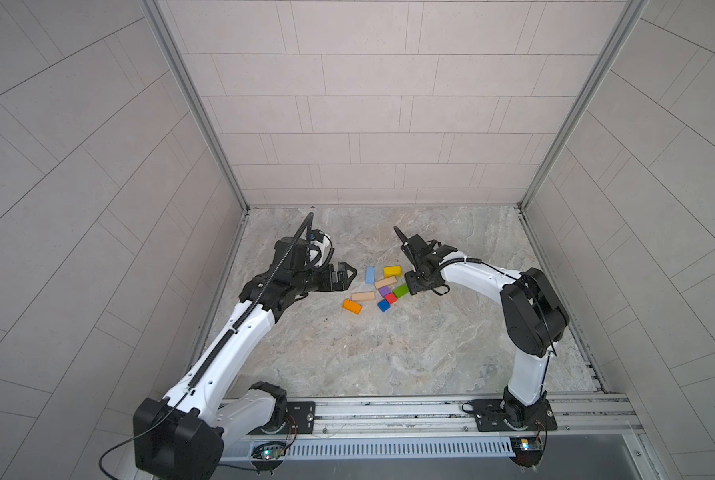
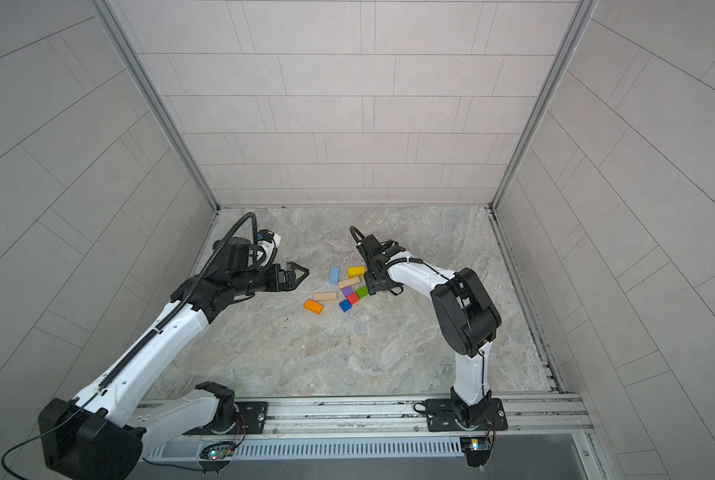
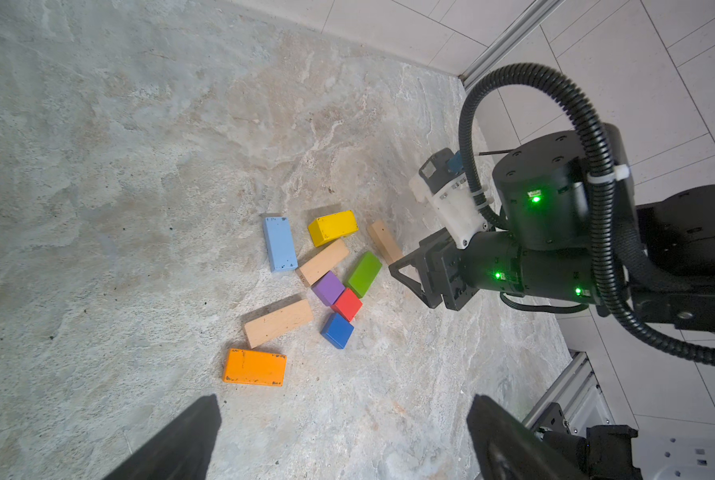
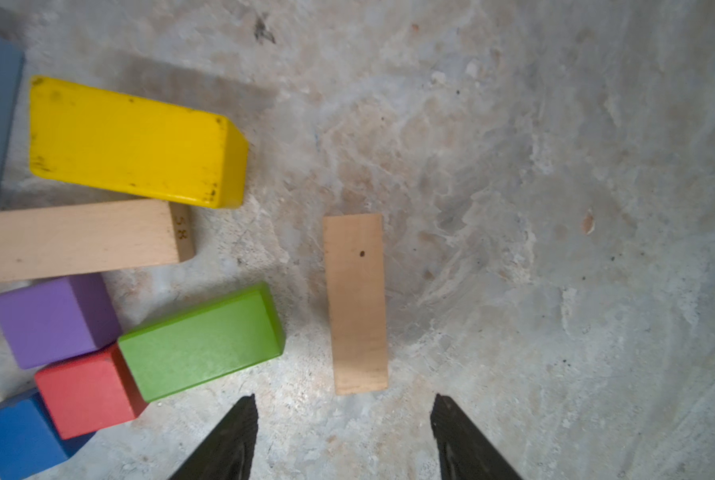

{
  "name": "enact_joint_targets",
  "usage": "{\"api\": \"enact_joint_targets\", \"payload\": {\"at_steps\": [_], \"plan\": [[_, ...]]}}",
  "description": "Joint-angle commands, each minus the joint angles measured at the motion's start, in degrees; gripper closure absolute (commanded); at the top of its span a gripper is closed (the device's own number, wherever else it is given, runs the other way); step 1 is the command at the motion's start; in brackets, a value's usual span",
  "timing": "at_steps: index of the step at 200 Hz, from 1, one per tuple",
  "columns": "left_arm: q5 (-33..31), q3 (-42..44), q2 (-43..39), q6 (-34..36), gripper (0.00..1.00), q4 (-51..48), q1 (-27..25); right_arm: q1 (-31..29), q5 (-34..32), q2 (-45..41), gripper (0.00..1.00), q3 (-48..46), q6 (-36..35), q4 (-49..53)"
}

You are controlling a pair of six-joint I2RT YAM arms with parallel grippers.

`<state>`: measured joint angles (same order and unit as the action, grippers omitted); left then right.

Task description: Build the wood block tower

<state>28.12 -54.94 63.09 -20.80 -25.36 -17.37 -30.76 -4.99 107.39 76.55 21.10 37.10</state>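
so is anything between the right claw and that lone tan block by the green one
Nothing visible does. The right claw is open, and the tan block lies flat on the table just ahead of its fingertips, in line with the gap. The green block lies beside it, not touching, near one finger's path.

Counted ten wood blocks [image 3: 323, 262] all up: three tan oblongs [image 3: 278, 323], one orange oblong [image 3: 254, 367], one green oblong [image 3: 364, 274], one yellow oblong [image 3: 333, 227], one light-blue oblong [image 3: 280, 243], then one purple cube [image 3: 328, 288], one red cube [image 3: 346, 304], one blue cube [image 3: 337, 330].
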Motion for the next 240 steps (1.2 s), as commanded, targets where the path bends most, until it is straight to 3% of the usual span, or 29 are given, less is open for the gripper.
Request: {"api": "enact_joint_targets", "payload": {"at_steps": [1,79,121,148,217,240], "plan": [[0.57,0.44,-0.86,-0.30,0.00,1.02,0.34,0.35,-0.73,1.42,0.32,-1.03,1.73,0.42],[0.36,0.44,-0.91,-0.25,0.00,1.03,0.40,2.97,4.28,3.18,0.38,-0.45,-1.14,-1.88],[0.14,0.52,-0.71,-0.30,0.00,0.97,0.40,3.34,5.35,4.37,0.57,0.50,-4.78,-2.52],[0.31,0.45,-0.47,-0.29,0.00,1.01,0.36,3.34,4.30,5.46,0.61,0.98,-5.32,-2.14],[0.28,0.50,-0.38,-0.25,0.00,1.02,0.37,3.79,3.10,4.69,0.84,-0.29,-4.78,-2.39],[0.26,0.50,-0.41,-0.28,0.00,1.02,0.40,4.13,2.76,3.44,0.86,-1.35,-4.50,-2.42]]}}
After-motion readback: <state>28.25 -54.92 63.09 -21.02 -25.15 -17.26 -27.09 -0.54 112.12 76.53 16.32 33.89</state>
